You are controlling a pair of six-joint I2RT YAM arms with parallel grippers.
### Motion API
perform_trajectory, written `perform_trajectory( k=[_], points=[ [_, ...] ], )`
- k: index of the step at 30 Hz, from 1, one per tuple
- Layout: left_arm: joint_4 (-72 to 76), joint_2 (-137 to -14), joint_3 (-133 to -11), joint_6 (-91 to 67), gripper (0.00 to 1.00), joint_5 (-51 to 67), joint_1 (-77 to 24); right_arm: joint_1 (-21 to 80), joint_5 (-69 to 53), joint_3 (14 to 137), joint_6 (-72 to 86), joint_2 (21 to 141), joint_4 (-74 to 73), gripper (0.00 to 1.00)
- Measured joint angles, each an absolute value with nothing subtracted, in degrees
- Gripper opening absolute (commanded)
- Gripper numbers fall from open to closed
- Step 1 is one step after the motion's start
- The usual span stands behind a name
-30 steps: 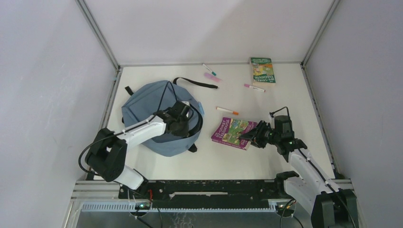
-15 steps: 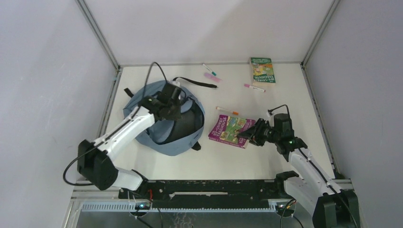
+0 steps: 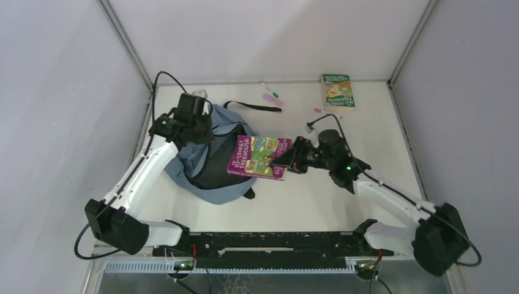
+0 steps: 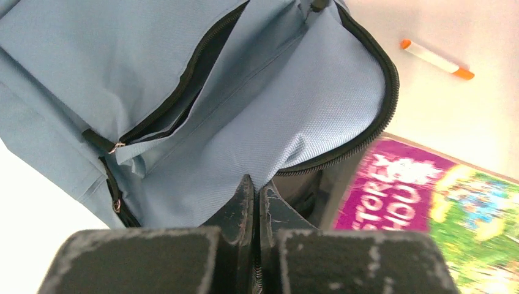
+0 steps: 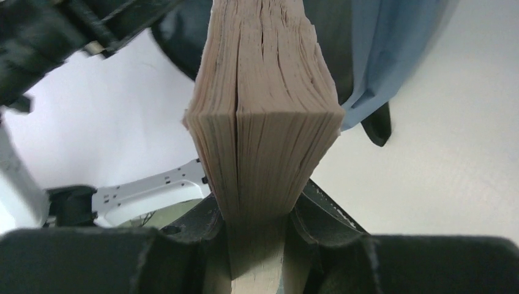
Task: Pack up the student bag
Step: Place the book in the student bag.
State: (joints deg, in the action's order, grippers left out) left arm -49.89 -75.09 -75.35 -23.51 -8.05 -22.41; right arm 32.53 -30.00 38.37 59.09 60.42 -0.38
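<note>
Centre-left of frame, student bag lies on table, mouth open. My left claw pressed together, pinching flap up. Right claw pinches purple book at opening, not yet inside, I judge. Green book, markers unpacked.

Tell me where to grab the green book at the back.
Take the green book by its near short edge, coming in low from the front. It lies flat, cover up, so a straight-down grip would likely have no edge to close on.

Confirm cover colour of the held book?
Purple book cover with green artwork, clearest in top external view.
</note>
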Motion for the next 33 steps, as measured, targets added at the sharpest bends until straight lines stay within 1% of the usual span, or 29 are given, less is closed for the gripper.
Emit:
perform_trajectory(
  k=[2,7,12,17,26,33],
  points=[
    [-51.0,-75.1,-76.2,-24.3,0.0,-7.0,-20.8,36.4,-27.0,41.7,60.8,67.4,-0.1,0.0],
    [-53.6,-75.2,-80.6,-26.0,0.0,-5.9,-18.5,40.2,-22.5,44.6,63.7,76.4,1.6,0.0],
    [-54.6,-74.5,-83.9,-26.5,0.0,-5.3,-18.2,41.9,-20.1,46.8,68.6,88.2,8.0,0.0],
    [-55.8,-73.8,-83.9,-26.5,0.0,-3.2,-18.1,43.3,-18.5,55.5,72.0,99.0,10.6,0.0],
    [-55.4,-73.5,-83.9,-26.4,0.0,-1.2,-17.9,46.8,-14.2,70.2,75.2,110.6,15.7,0.0],
    [-55.1,-73.1,-83.9,-25.3,0.0,0.5,-16.4,49.0,-15.1,77.2,75.5,122.2,23.0,0.0]
  ],
)
